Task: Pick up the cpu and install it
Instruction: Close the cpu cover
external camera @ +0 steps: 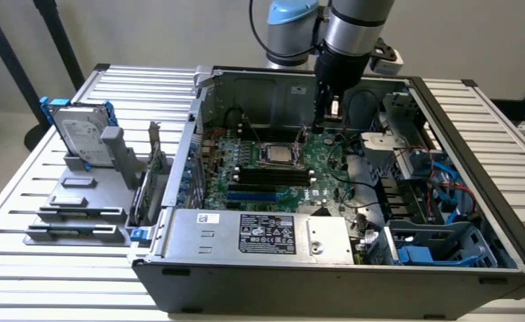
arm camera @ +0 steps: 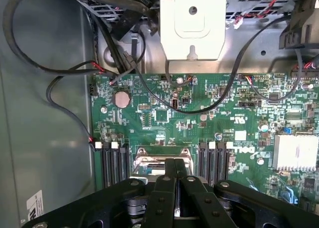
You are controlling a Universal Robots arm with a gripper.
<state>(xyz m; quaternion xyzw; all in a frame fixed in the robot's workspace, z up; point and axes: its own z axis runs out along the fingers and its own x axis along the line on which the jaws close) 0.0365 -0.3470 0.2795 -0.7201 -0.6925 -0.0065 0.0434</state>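
An open computer case [external camera: 477, 201] lies on the slatted table with its green motherboard [external camera: 320, 171] facing up. In the motherboard's metal socket frame lies the cpu [external camera: 278, 155], a dull silver square. My gripper [external camera: 320, 127] reaches down into the case from above, just to the exterior view's right of the socket and slightly behind it. In the wrist view the black fingers [arm camera: 167, 183] are pressed together, shut with nothing visible between them. They cover part of the socket frame [arm camera: 149, 156].
A silver hard drive with blue brackets [external camera: 82, 134] stands on a grey rack [external camera: 74, 215] at the exterior view's left. Dark memory slots [external camera: 271, 178], black cables [arm camera: 65, 71], a white bracket [arm camera: 192, 24] and the power supply [external camera: 253, 235] crowd the case.
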